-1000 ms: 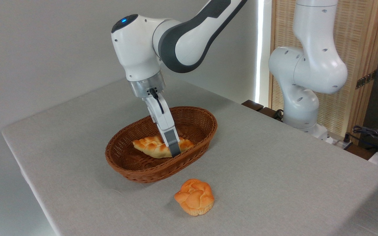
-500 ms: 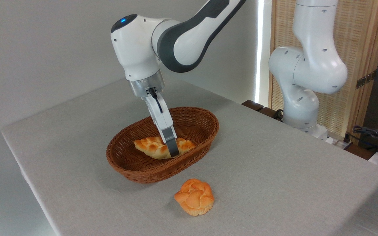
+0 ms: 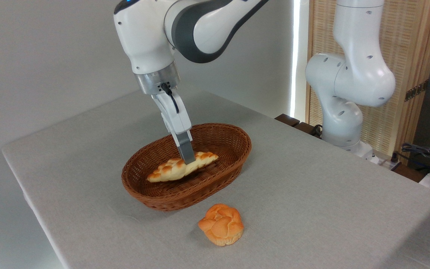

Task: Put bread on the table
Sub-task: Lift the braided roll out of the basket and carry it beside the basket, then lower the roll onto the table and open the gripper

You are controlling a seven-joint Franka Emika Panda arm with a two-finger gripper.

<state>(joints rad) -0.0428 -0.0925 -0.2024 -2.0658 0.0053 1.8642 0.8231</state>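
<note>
The bread (image 3: 170, 171), a long braided pale golden loaf, hangs tilted inside the brown wicker basket (image 3: 215, 186), its left end lower than its right. My gripper (image 3: 188, 160) is shut on the loaf's middle and holds it up off the basket floor. Only the near grey finger shows; the far one is hidden behind it. The table (image 3: 312, 194), covered in light grey cloth, spreads all around the basket.
A small round orange knotted bun (image 3: 221, 224) lies on the cloth just in front of the basket. The arm's white base (image 3: 343, 112) stands at the table's right rear. Cables and dark gear (image 3: 429, 157) sit off the far right edge.
The gripper has risen and shifted slightly left, lifting the loaf off the basket floor. The loaf now hangs tilted, and the basket has shifted a little to the right.
</note>
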